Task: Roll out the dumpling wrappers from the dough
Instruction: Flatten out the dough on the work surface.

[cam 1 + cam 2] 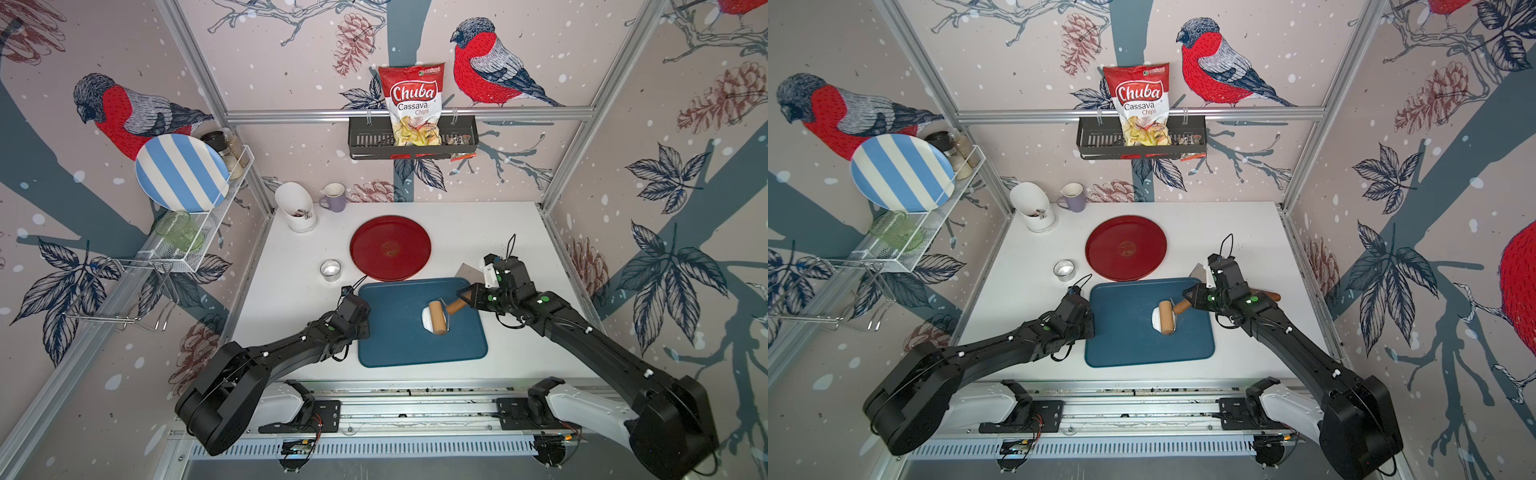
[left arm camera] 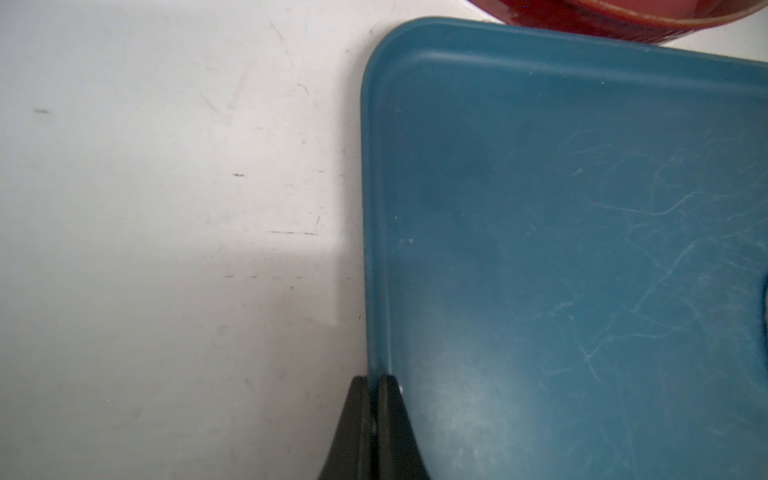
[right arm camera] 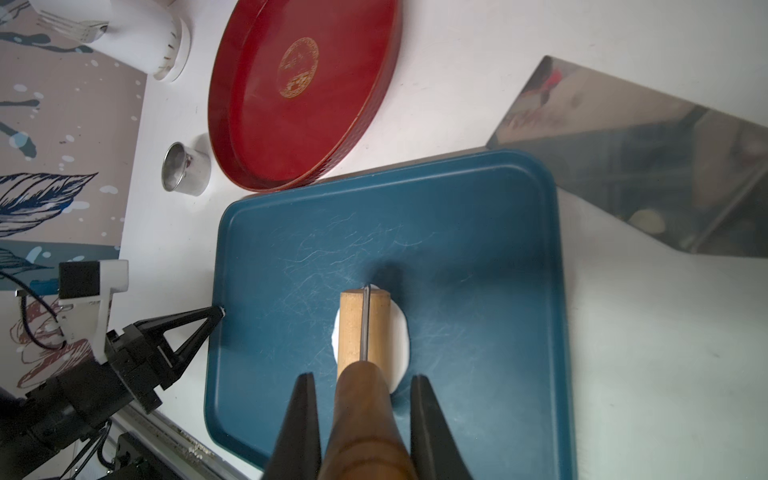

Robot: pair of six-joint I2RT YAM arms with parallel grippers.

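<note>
A white lump of dough (image 1: 427, 321) (image 3: 400, 332) lies flattened on the blue tray (image 1: 395, 349) (image 3: 478, 249), right of its middle. A wooden roller (image 1: 437, 318) (image 1: 1166, 316) (image 3: 353, 324) rests across the dough and hides most of it. My right gripper (image 1: 467, 297) (image 3: 362, 378) is shut on the roller's brown handle, over the tray's right part. My left gripper (image 2: 376, 380) (image 3: 220, 311) is shut on the tray's left rim, one jaw outside and one inside. No dumpling wrappers are in view.
A red round plate (image 1: 390, 247) touches the tray's far edge. A metal ring cutter (image 1: 331, 269) stands left of the plate. A steel scraper (image 3: 623, 166) lies by the tray's far right corner. A white utensil holder (image 1: 296, 208) and a purple mug (image 1: 333, 197) stand at the back.
</note>
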